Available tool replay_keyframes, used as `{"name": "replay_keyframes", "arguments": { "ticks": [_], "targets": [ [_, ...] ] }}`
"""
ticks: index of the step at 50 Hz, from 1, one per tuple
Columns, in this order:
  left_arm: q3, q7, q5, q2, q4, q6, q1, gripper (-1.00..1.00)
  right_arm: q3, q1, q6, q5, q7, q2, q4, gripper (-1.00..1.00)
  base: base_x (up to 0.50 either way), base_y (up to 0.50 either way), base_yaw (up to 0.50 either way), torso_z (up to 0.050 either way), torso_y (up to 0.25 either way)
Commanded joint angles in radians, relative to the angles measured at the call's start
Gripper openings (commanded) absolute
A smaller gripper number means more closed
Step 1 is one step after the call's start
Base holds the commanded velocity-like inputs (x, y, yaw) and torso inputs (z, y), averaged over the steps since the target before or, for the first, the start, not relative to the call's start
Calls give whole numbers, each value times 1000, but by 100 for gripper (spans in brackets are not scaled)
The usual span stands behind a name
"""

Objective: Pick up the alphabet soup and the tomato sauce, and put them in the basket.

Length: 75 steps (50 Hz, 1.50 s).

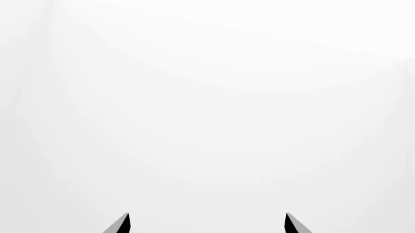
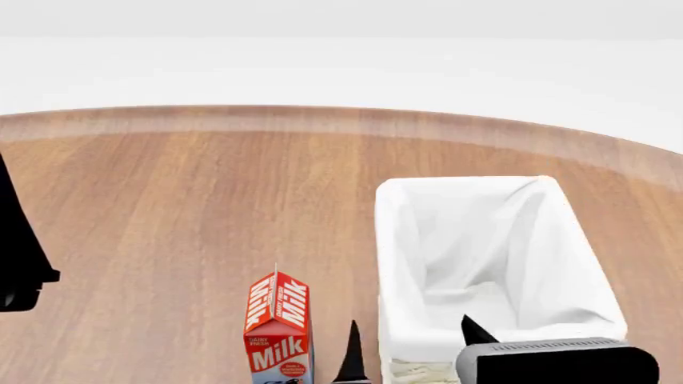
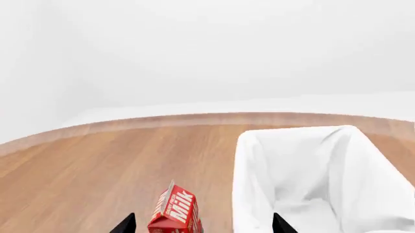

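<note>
Neither the alphabet soup nor the tomato sauce shows in any view. The basket (image 2: 391, 240), cream-white with a white cloth liner, stands on the right of the wooden table and holds nothing that I can see. My right gripper (image 2: 412, 340) hovers open at its near end, one fingertip over the liner and the other beside the milk carton. In the right wrist view the basket (image 3: 245, 165) lies ahead, and the right gripper (image 3: 203, 224) has nothing between its fingers. My left gripper (image 1: 207, 223) is open and faces only blank white. Part of the left arm (image 2: 16, 264) shows at the left edge.
A red and white milk carton (image 2: 280, 328) stands upright just left of the basket, close to my right gripper; it also appears as the milk carton (image 3: 174, 213) in the right wrist view. The round wooden table (image 2: 192, 200) curves away at the far edge.
</note>
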Motion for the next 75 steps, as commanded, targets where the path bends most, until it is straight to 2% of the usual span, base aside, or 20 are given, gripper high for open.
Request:
{"name": "replay_keyframes", "arguments": {
  "ticks": [1,4,5,7,10,14,22,23,26,29,31,34,37,40,45,57,64,75],
  "targets": [
    [9,-9,-2,-6,7,-9,-7,100,78,-58,61,579,460,20,48,100,0,0,0,0,0],
    [15,-9,3,-6,9,-5,-2,100,15,-79,13,702,616,54,61,100,0,0,0,0,0],
    [16,-9,3,-6,7,-5,-2,100,14,-94,21,689,601,49,52,100,0,0,0,0,0],
    [17,-10,4,-6,6,-3,-1,100,-14,-117,-4,734,671,66,54,100,0,0,0,0,0],
    [21,-9,7,-5,1,2,1,100,28,-209,29,626,562,22,12,100,0,0,0,0,0],
    [22,-12,7,-7,2,3,0,100,8,-281,14,652,606,18,15,100,0,0,0,0,0],
    [26,-7,14,-5,-12,26,16,100,19,-438,8,611,556,-14,-6,100,0,0,0,0,0],
    [25,-6,9,-5,-13,26,15,100,9,-441,-14,660,607,4,-2,100,0,0,0,0,0],
    [31,-4,15,-2,-23,35,16,100,40,-524,5,523,462,-33,-14,100,0,0,0,0,0],
    [30,-4,11,-3,-23,36,19,100,14,-573,-20,461,430,-28,-21,100,0,0,0,0,0],
    [29,-5,11,-4,-27,38,16,100,-19,-609,-67,437,432,-2,-22,100,0,0,0,0,0],
    [31,-9,9,-5,-23,35,14,100,-19,-643,-97,505,511,36,-20,100,0,0,0,0,0],
    [34,-10,11,-6,-22,35,15,100,-60,-687,-130,381,428,51,-22,100,0,0,0,0,0],
    [34,-14,8,-8,-16,32,15,100,-81,-689,-164,486,543,105,-21,100,0,0,0,0,0],
    [38,-18,8,-7,-19,30,10,100,-118,-744,-219,437,521,166,-22,100,0,0,0,0,0],
    [54,-19,18,-3,-31,44,12,100,-415,-897,-693,255,532,472,-22,100,0,0,0,0,0],
    [51,-22,14,-7,-28,48,16,100,-483,-967,-869,184,541,584,-22,100,0,0,0,0,0],
    [52,-25,11,-10,-31,55,18,100,-482,-1041,-963,96,483,609,18,100,0,0,0,0,0]
  ]
}}
